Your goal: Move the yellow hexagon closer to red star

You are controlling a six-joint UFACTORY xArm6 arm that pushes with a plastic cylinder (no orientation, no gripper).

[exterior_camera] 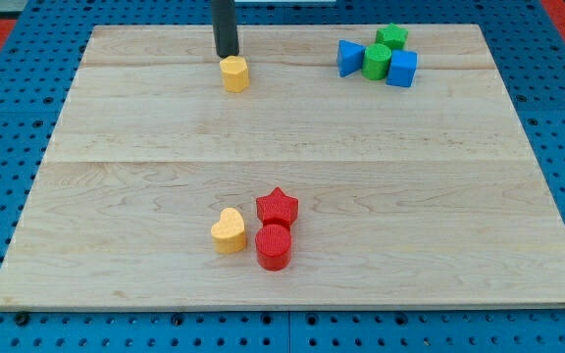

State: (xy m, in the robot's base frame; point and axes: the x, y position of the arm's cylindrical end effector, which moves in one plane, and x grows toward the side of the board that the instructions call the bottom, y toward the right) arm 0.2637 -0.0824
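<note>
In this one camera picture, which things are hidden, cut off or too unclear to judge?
- My tip: whether it touches the yellow hexagon just below it is unclear.
- The rod's upper part: cut off by the view's top edge.
- Green block at the view's top right: partly hidden by the green cylinder; shape uncertain.
- Red star: lower part covered by the red cylinder.

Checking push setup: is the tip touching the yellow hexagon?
Cannot tell. In the camera view my tip ends right at the top edge of the yellow hexagon, on its far side, with no visible gap, but one view cannot confirm contact.
</note>
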